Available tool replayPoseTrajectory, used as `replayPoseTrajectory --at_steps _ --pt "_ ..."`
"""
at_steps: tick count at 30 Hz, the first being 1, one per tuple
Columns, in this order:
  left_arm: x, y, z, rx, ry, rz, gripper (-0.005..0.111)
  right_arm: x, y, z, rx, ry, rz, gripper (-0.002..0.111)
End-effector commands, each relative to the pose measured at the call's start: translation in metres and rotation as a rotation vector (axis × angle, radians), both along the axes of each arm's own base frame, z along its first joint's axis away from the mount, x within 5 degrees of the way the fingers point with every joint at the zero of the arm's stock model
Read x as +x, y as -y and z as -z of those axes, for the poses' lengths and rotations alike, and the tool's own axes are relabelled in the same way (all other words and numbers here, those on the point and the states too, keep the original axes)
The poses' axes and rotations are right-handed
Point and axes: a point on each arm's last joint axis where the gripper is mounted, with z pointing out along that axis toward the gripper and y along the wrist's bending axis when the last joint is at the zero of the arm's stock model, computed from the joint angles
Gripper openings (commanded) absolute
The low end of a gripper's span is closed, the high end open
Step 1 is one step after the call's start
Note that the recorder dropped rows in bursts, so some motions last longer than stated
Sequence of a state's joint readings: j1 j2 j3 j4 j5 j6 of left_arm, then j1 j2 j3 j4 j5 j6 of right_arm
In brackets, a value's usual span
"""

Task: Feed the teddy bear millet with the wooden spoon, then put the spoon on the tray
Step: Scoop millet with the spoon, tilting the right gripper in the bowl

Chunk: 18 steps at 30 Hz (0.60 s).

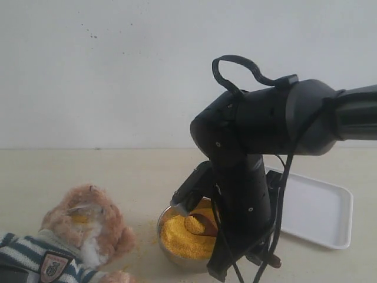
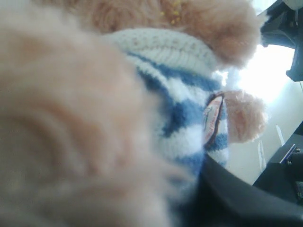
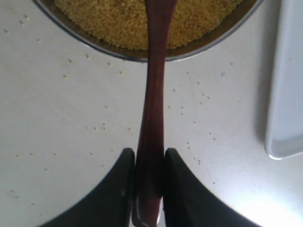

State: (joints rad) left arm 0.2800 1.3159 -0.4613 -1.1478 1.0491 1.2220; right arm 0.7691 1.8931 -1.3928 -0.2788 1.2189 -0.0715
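"Wooden spoon (image 3: 152, 109): where is it?"

"Its handle end is pinched between the narrowed jaws of my right gripper (image 3: 149, 158). Its oval end lies in the millet (image 1: 177, 239), inside the metal bowl (image 3: 94, 43)."

"Which step, then?"

"Scooping, I judge. Next I must lift the load level and carry it to the teddy bear (image 1: 88, 227), which lies well apart on the left. Spilt grains (image 3: 102, 126) dot the table (image 3: 57, 94), so I should go slowly."

"Your left gripper?"

"Its camera shows fur and striped shirt up close, so I cannot tell whether it grips. The tray (image 1: 318, 212) sits beyond my right arm."
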Motion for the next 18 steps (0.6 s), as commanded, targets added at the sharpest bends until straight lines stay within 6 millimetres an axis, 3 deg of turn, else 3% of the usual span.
replayPoseTrajectory --at_steps 1,8,18 --pt "-0.001 0.001 -0.003 -0.017 0.013 0.001 0.004 -0.002 0.000 -0.009 0.039 -0.006 0.000 0.000" --pt "-0.001 0.001 -0.003 -0.017 0.013 0.001 0.004 -0.001 0.006 -0.011 0.111 -0.074 0.014 0.000" --pt "-0.001 0.001 -0.003 -0.017 0.013 0.001 0.004 0.004 0.011 -0.013 0.086 -0.043 0.028 0.000"
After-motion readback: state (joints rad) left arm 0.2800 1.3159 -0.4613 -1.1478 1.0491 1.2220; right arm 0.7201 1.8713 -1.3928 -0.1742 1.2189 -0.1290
